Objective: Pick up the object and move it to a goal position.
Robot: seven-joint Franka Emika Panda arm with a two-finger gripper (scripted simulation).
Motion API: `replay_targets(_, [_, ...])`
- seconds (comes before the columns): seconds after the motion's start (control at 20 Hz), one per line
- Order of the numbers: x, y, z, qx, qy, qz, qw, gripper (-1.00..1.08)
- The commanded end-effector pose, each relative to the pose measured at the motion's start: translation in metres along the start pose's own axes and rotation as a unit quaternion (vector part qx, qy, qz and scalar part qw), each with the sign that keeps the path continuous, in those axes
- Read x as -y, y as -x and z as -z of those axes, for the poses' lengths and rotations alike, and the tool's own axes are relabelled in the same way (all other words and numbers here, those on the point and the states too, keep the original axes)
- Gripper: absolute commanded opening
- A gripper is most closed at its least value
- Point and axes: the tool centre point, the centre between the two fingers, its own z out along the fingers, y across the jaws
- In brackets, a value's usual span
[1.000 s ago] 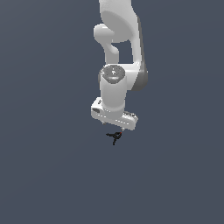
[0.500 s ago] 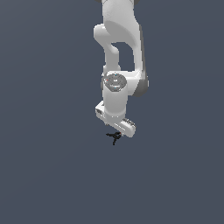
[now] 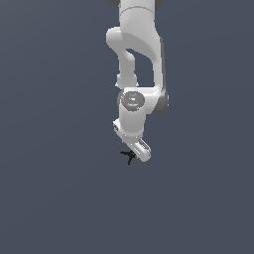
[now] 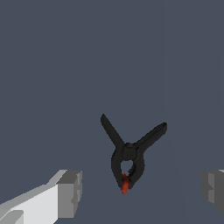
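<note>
Approach step, by my read: gripper (image 4: 141, 188) spread wide and empty above the worktop (image 3: 54, 188), black object (image 4: 129, 154) lying between the fingers (image 4: 70, 192), handles splayed toward 11 and 2 o'clock; next move calls for descent, then closing.

Bare floor rings the object (image 4: 129, 154); seemingly nothing blocks the tool (image 4: 142, 188).

no readable text, no labels, no numbers, no signs anywhere
</note>
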Motion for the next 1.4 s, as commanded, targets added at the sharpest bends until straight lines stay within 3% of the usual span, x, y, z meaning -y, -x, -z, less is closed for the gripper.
replay_targets(0.0, [0.0,0.001,-0.005,-0.001,0.0,-0.025,0.9997,1.0])
replay_targets(0.4, [0.0,0.002,-0.014,-0.002,0.002,-0.07,0.9975,1.0])
replay_targets(0.8, [0.0,0.003,-0.018,-0.002,0.002,-0.074,0.9973,1.0])
replay_targets(1.35, [-0.001,0.003,-0.063,-0.002,0.002,-0.076,0.9971,1.0])
